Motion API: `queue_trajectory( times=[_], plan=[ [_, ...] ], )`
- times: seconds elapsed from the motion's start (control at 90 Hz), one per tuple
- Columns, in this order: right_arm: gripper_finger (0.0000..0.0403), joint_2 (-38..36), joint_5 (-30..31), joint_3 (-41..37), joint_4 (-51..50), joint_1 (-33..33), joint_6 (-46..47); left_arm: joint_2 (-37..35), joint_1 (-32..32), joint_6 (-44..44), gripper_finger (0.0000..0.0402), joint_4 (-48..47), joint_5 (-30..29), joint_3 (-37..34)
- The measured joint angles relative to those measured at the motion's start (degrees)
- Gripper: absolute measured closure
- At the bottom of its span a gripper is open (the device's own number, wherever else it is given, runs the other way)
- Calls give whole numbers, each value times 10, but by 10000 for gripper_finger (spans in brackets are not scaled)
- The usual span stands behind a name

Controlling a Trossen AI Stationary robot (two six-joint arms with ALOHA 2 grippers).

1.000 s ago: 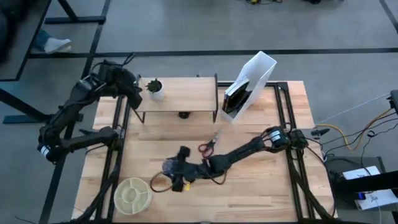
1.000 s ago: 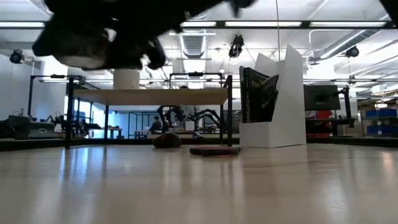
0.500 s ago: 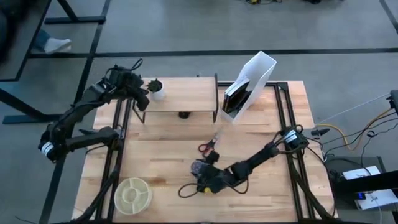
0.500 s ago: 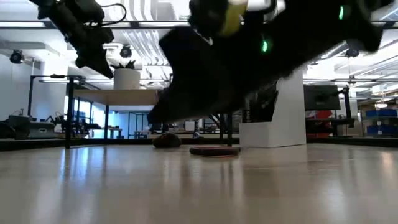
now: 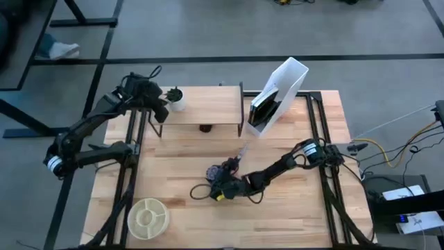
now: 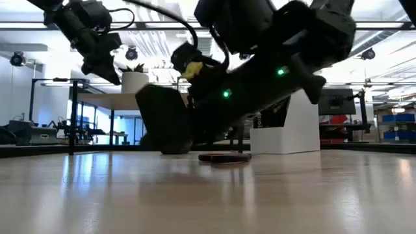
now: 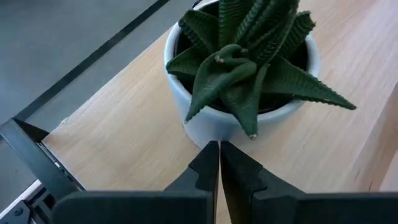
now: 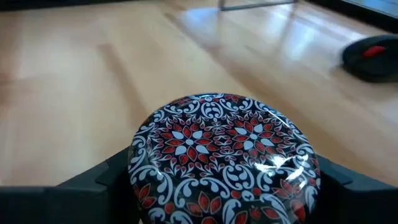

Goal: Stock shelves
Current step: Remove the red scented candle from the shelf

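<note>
Swinging back toward the desk's middle, the right gripper [image 5: 220, 182] pinches a patterned tin [image 8: 224, 155], carried low, likely bound for the shelf [image 5: 205, 105] at the rear. Left gripper [image 7: 219, 163], pressed together, hovers beside the plant [image 7: 249, 68] on that shelf.

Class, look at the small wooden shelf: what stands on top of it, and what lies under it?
On the shelf stands a potted plant. A small dark object shows at its front edge underneath; the board hides anything else.
</note>
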Motion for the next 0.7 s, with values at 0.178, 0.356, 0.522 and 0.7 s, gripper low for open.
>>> queue_trajectory(
  times=[0.178,0.356,0.522,0.7],
  plan=[
    [92,0,-42,0,-16,-14,32,0,0,0,402,-1,0,0],
    [80,0,-44,0,-34,-17,49,0,0,0,402,-1,0,0],
    [88,-2,-45,-1,-38,-16,24,0,0,0,402,-1,0,0],
    [93,-6,-44,23,-60,-16,8,0,0,0,402,-1,0,0]
  ],
)
